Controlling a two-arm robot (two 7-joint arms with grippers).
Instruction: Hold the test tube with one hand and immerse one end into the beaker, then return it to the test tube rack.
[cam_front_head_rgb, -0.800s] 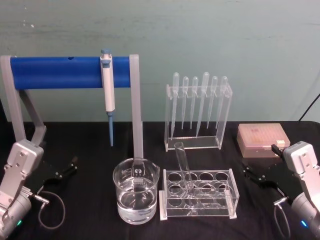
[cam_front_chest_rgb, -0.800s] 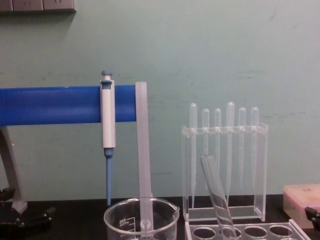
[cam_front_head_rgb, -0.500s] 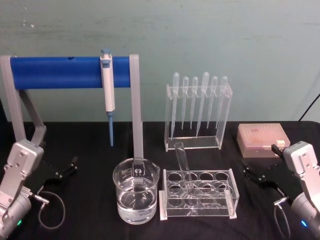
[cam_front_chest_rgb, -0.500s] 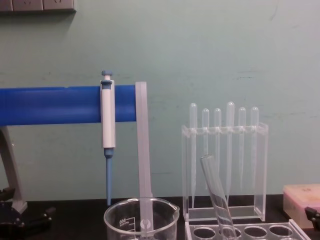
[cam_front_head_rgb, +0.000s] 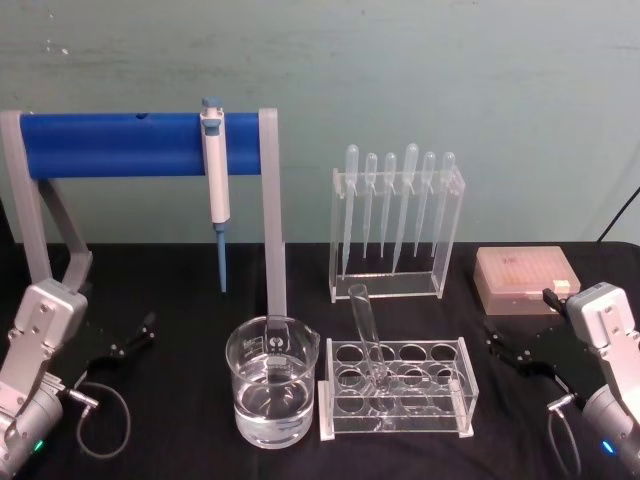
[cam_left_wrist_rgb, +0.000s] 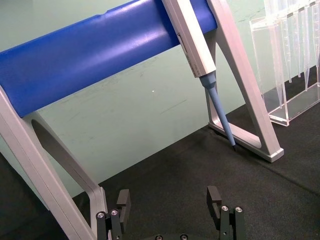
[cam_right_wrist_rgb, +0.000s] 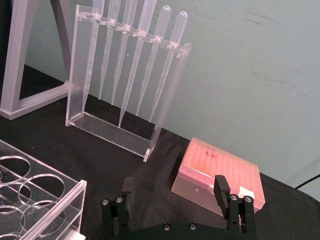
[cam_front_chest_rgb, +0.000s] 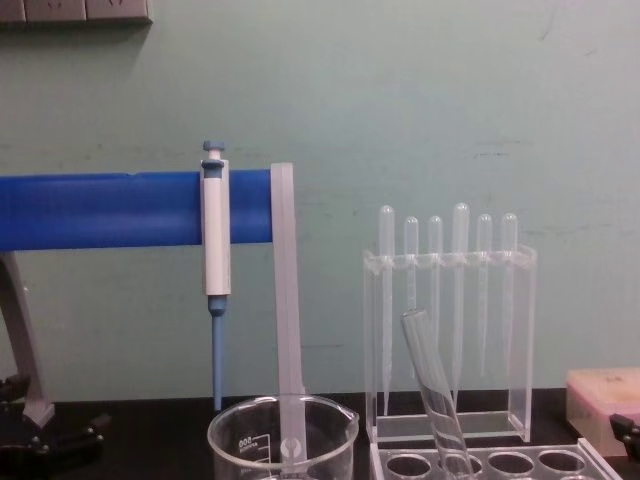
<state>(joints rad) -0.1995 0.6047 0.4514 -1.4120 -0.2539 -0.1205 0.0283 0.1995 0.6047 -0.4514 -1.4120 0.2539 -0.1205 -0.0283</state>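
We are looking at the test tube (cam_front_head_rgb: 368, 335), a clear round-bottomed glass cylinder. It is standing in a hole near the left end of the rack (cam_front_head_rgb: 440, 408) and leaning with its rimmed mouth toward 11 o'clock. The rack, a see-through plastic block with round holes, is sitting on the black cloth surface (cam_front_head_rgb: 180, 290), at about 5 o'clock from the middle of the head view. Just beside it, at its 9 o'clock, the beaker (cam_front_head_rgb: 272, 385) is standing upright. It is wide smooth glass with a pour spout and white printed marks, and clear liquid is filling roughly its lower half.

The left hand (cam_front_head_rgb: 133, 337) is resting low at 8 o'clock, well apart from the beaker. Its black fingers (cam_left_wrist_rgb: 123, 199) are standing spread, gripping nothing. The right hand (cam_front_head_rgb: 505, 350) is lying at 4 o'clock, near the rack's right end, its fingers (cam_right_wrist_rgb: 220, 184) likewise spread around empty air.

At the rack's 12 o'clock a clear stand (cam_front_head_rgb: 448, 215) is holding six thin bulb-topped pipettes (cam_front_head_rgb: 410, 190). A white-and-blue pipettor (cam_front_head_rgb: 215, 170) is hanging from a blue bar (cam_front_head_rgb: 110, 145) at 10 o'clock. A pink box (cam_front_head_rgb: 525, 280) is sitting at 2 o'clock.
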